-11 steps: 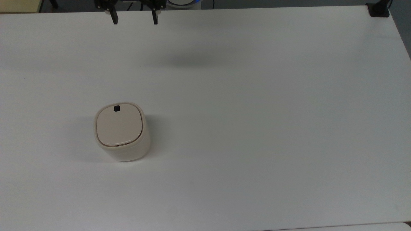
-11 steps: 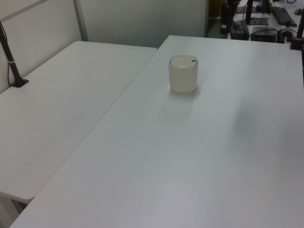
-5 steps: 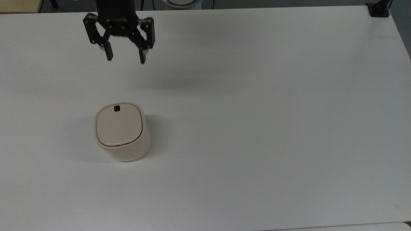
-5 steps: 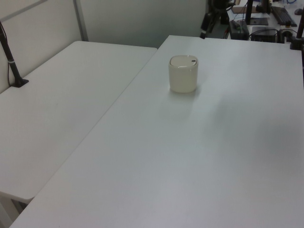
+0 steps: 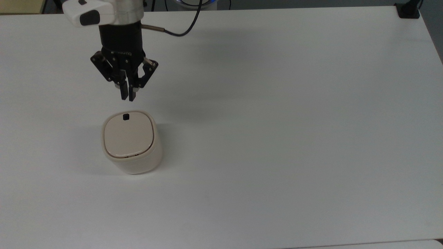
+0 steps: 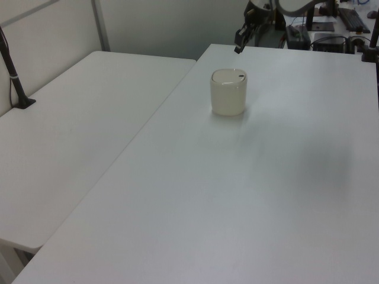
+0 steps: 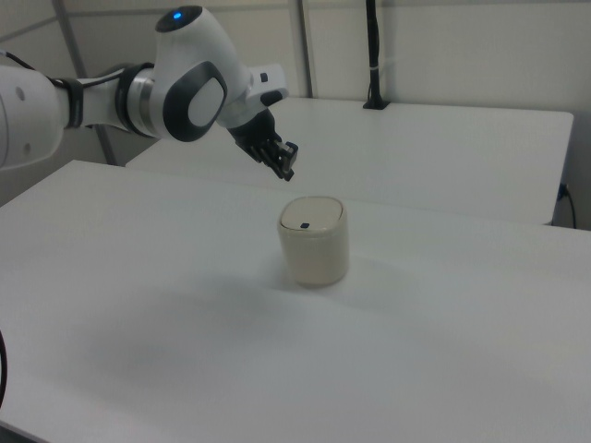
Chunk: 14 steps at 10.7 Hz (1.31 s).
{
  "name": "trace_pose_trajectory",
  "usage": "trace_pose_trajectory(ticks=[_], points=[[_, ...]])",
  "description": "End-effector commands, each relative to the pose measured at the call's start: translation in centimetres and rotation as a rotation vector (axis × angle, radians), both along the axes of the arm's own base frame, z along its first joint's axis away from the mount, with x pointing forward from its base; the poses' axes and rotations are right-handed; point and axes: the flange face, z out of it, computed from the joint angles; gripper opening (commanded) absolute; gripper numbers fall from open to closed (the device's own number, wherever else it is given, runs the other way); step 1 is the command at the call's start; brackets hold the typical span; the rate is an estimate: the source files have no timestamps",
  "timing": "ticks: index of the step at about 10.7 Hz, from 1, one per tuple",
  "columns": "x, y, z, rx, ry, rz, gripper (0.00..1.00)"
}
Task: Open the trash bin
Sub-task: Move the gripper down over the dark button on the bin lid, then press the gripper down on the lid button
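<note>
Top view, trash bin: the cream-beige trash bin (image 5: 132, 142) stands upright on the white tabletop (image 5: 277, 121), in the left half of the frame, a little below mid-height.
Top view, lid: the flat lid (image 5: 128, 134) lies level in the rim, down; its black button (image 5: 126, 117) sits near the lid's upper edge.
Top view, tool: the black tool (image 5: 127, 96) hangs in the upper left of the frame, tips pointing down the frame toward the button, just above it in the picture and apart from the bin.
Top view, tool state: the two fingers are drawn together, nearly touching, with nothing between them.
Top view, cable: a black cable (image 5: 180, 31) runs from the wrist toward the top edge.
Left view, trash bin: the bin (image 6: 228, 92) stands in the upper middle of the frame, lid down.
Left view, tool: the tool (image 6: 238, 44) sits near the top edge, above the bin and clear of it.
Left view, second table: another white table (image 6: 77, 136) fills the frame's left part.
Right view, trash bin: the bin (image 7: 315, 239) stands at the frame's centre, the button on its top.
Right view, tool: the tool (image 7: 287, 169) hangs above and slightly left of the bin, not touching it, carried by the white arm (image 7: 120, 97) entering from the frame's left.
</note>
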Motion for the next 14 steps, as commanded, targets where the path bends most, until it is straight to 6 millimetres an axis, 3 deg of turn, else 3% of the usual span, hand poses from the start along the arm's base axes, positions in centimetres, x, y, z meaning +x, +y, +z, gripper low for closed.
trace_pose_trajectory(ticks=[1, 6, 11, 14], points=[[0.8, 0.1, -2.3, -0.061, -0.025, 0.013, 0.13], [1.6, 0.3, -7.9, -0.195, 0.036, 0.093, 0.14], [1.5, 0.8, -11.6, -0.329, 0.096, 0.131, 0.14], [1.4, 0.3, -10.7, -0.326, 0.080, 0.103, 0.12]])
